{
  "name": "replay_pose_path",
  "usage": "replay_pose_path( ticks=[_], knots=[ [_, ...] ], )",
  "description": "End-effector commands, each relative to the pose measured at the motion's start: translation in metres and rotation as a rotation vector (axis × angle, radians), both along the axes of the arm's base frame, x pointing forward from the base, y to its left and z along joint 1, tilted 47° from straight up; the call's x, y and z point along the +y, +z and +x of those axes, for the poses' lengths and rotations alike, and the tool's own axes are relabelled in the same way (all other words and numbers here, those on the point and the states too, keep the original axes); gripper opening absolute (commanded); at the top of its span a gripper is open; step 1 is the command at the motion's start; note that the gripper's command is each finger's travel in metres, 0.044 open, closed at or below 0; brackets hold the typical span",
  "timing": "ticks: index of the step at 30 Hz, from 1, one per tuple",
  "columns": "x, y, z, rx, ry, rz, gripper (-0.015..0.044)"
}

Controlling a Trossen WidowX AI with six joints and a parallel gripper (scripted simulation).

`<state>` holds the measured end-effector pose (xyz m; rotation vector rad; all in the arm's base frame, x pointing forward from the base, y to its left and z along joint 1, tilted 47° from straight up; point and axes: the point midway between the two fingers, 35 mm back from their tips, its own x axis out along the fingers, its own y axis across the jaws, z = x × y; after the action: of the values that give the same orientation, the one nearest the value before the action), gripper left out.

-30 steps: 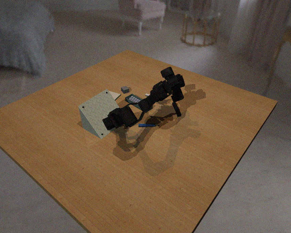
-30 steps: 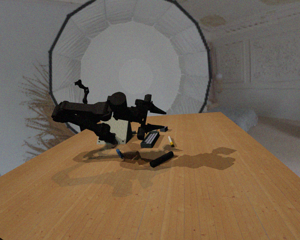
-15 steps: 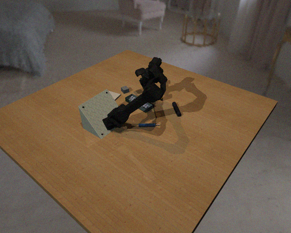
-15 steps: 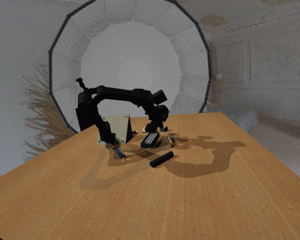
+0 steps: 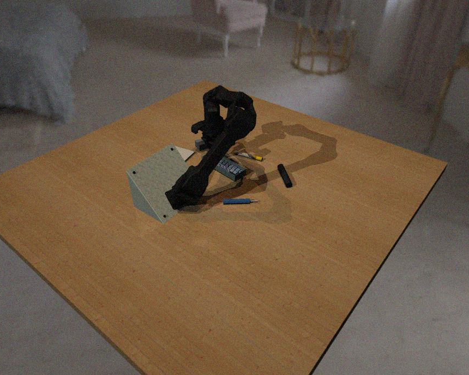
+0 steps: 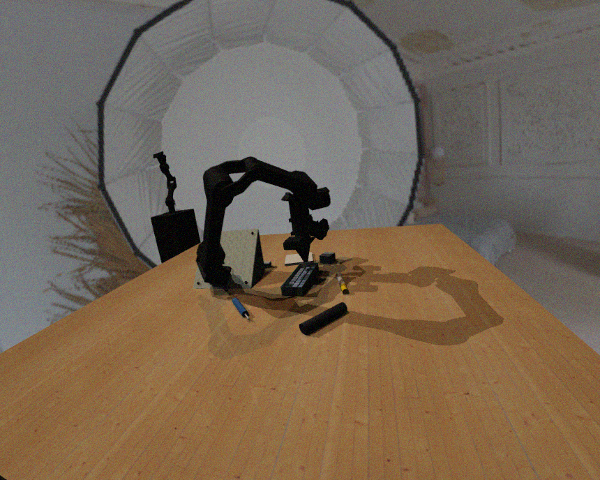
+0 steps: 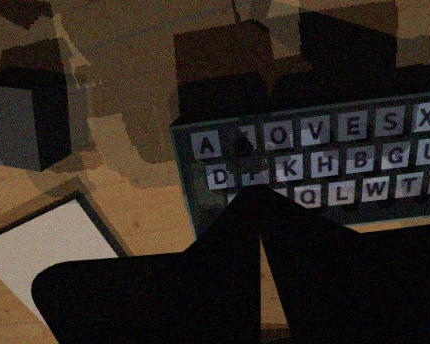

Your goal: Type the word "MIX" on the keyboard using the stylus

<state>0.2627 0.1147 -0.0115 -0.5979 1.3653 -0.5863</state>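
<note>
The small dark keyboard [image 5: 230, 167] [image 6: 301, 278] [image 7: 336, 150] lies on the desk in front of the arm's base, with white letter keys in three rows. My gripper [image 6: 304, 257] [image 7: 254, 196] points down just above the keyboard's far end, over the keys near D. Its fingers are shut together with nothing between them. A black cylindrical stylus [image 5: 284, 175] [image 6: 322, 318] lies on the desk to the side of the keyboard, well away from the gripper. A blue pen with a metal tip [image 5: 236, 200] [image 6: 239, 307] and a yellow-ended pen [image 5: 249, 156] [image 6: 341, 282] also lie loose near the keyboard.
A pale green wedge mount [image 5: 154, 181] [image 6: 241, 255] holds the arm's base. A small grey block [image 5: 199, 144] [image 6: 327, 257] [image 7: 11, 125] and a white card [image 5: 185, 152] [image 6: 296, 258] [image 7: 51, 245] lie just beyond the keyboard. The wooden desk [image 5: 267, 282] extends widely around.
</note>
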Motion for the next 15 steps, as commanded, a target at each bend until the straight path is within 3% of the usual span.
replay_pose_path(
  ticks=[1,7,15],
  knots=[
    [0.0,-0.002,-0.001,0.005,0.001,-0.026,0.0],
    [-0.002,-0.001,-0.001,0.005,0.001,-0.026,0.0],
    [-0.042,0.039,-0.002,0.006,0.001,-0.029,0.0]
  ],
)
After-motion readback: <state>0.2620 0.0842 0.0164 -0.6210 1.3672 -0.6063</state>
